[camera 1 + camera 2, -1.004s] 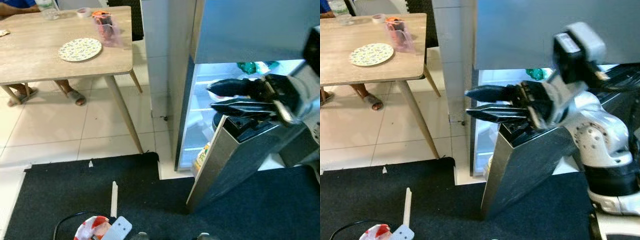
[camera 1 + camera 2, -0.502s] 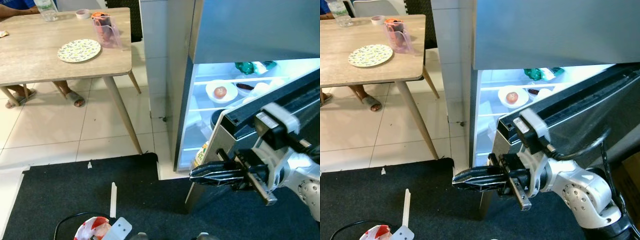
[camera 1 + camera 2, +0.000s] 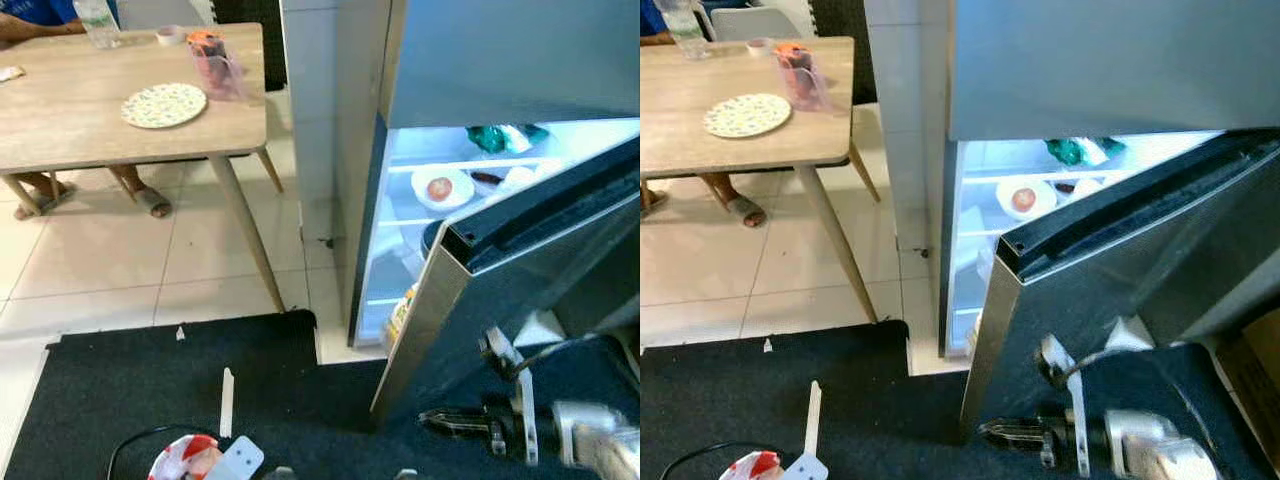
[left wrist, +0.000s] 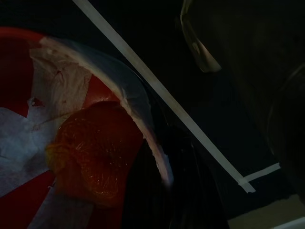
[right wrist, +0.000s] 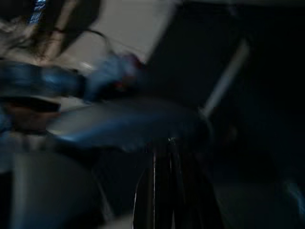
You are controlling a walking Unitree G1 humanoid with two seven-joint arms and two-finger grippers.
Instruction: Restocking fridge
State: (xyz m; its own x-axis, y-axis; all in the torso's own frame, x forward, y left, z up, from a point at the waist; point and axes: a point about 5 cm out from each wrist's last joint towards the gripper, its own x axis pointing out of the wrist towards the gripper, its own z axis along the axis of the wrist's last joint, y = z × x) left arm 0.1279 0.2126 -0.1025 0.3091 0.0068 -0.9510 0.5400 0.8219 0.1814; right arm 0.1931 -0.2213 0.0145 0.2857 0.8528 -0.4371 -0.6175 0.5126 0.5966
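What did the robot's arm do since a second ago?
The right gripper dropped from the top edge of the open fridge door, where it was a second ago, to low over the black mat, holding nothing. The door stays open, and the plate stays on the table.

— What does the fridge (image 3: 480, 60) look like?
— Tall, grey steel front. Its lower door (image 3: 500, 290) stands partly open, swung out towards the robot, a black seal along its top edge.

— And inside?
— Lit white shelves. On the upper one a white bowl (image 3: 441, 187) with something red in it, green packets (image 3: 492, 136) behind, and a bottle with an orange label (image 3: 402, 310) low down near the door's edge.

— Where is all that from the right gripper (image 3: 450, 422)?
— The door's lower corner is just above and beside its closed fingers; the shelves lie well beyond.
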